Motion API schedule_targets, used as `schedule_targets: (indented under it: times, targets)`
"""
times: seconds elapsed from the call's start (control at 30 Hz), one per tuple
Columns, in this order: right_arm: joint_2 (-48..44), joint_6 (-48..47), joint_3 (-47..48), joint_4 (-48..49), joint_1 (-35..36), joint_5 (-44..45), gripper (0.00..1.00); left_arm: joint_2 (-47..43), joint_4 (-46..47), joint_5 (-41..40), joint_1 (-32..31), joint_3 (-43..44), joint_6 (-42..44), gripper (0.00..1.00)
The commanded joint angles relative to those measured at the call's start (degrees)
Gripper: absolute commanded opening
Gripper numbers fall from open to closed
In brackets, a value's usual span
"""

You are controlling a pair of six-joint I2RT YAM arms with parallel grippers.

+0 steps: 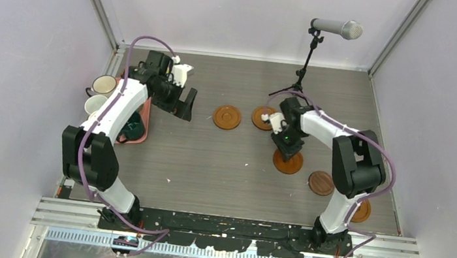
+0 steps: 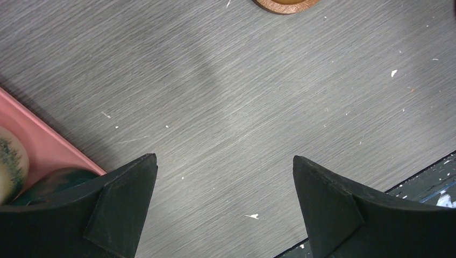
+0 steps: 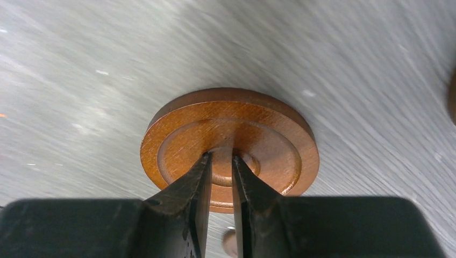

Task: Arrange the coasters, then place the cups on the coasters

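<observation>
The right gripper (image 3: 221,158) is pointing down onto a flat round brown wooden coaster (image 3: 269,134) with a raised ring, which is lying on the grey wood-grain table (image 3: 80,64) just in front of the right arm. Its two black fingers are standing narrowly apart and appear to be pinching the small raised knob at the coaster's centre.

Four similar discs are lying apart on the table. The middle coaster (image 1: 226,117) and the far coaster (image 1: 260,117) are sitting side by side. The near coaster (image 1: 320,182) is resting to the right. The edge coaster (image 1: 362,212) is showing partly from under the right arm.

The left gripper (image 2: 224,158) is hovering with its jaws spread wide, holding nothing, above bare table beside a pink rectangular tray (image 2: 48,140). A dark green mug (image 1: 135,127) is sitting in that tray. A cream mug (image 1: 103,84) and a white mug (image 1: 94,104) are standing at the table's left edge; whether they are inside the tray is unclear.

A grey microphone on a black stand (image 1: 337,28) is standing at the back.
</observation>
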Motion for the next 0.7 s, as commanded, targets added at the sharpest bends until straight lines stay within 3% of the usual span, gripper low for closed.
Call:
schedule_targets:
  times: [0.0,0.3,0.43,0.67]
  targets:
    - [0.9,5.7,1.8,2.3,8.5,-3.7,0.26,-2.3,-0.4,2.3,2.1,0.3,-1.4,1.0]
    - [10.6,11.6,14.4,5.1,23.1,-1.6,0.26,-2.4,-2.4,4.1,7.1,6.0,-2.9,1.0]
    - [16.6,13.4,22.2,4.1,26.8,-1.5,0.26,-2.5,-2.7,4.4,8.6,7.1,-3.7,1.0]
    - [20.5,14.2,28.1,2.9,30.2,-1.4,0.26,-3.0,-3.1,3.9,10.5,7.8,-4.0,1.0]
